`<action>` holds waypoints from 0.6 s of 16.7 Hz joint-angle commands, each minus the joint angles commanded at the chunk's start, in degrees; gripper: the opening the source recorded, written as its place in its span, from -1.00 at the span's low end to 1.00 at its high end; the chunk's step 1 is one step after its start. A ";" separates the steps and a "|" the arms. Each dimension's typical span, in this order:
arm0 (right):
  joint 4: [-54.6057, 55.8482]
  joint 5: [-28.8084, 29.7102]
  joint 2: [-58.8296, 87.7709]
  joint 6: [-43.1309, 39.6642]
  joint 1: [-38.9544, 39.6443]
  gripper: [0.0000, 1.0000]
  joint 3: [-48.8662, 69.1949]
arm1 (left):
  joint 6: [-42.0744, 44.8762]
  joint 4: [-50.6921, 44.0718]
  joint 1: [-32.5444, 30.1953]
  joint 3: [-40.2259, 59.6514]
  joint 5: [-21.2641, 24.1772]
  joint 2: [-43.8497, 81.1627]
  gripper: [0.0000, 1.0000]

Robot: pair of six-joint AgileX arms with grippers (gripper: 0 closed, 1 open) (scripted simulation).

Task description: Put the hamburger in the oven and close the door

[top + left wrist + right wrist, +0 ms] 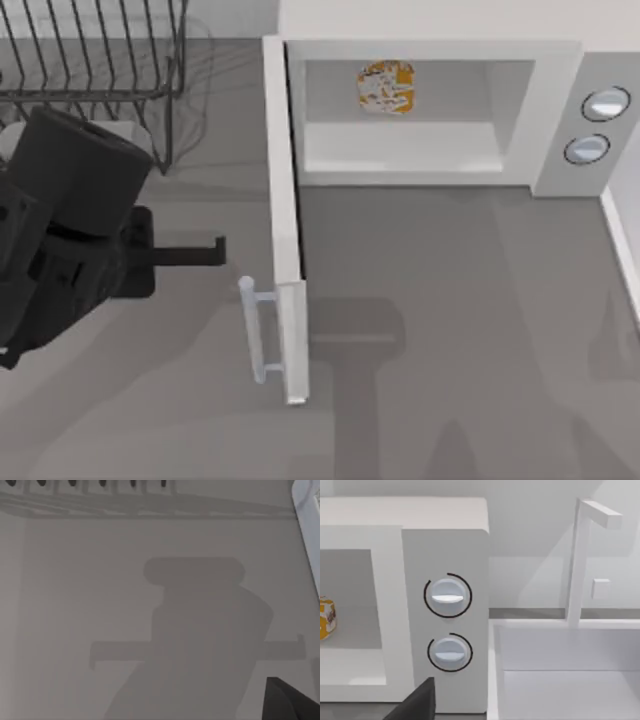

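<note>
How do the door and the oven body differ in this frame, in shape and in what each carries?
The door is a thin flat slab swung wide open; the oven is a deep box. The door carries a pale bar handle; the oven carries two round knobs. The oven holds the hamburger; the door holds nothing. Both are white.

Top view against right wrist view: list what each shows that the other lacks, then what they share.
Top view alone: the open door swung out toward the table's front, its handle, the dish rack at the far left, and the left arm with the left gripper reaching toward the door.

Right wrist view alone: a white sink with a faucet beside the oven.

Both: the oven, its two knobs, and the hamburger resting inside the cavity.
</note>
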 joint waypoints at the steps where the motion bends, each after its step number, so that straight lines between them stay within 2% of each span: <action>1: 0.00 0.00 0.00 0.00 0.00 1.00 0.00 | 0.00 0.00 0.00 0.00 0.00 0.00 -1.00; 6: 0.00 0.00 0.00 0.00 0.00 1.00 0.00 | 0.04 1.05 0.20 -1.05 0.19 0.35 -1.00; 10: 0.00 0.00 0.00 0.00 0.00 1.00 0.00 | 0.14 9.27 0.22 -7.02 0.19 3.25 -1.00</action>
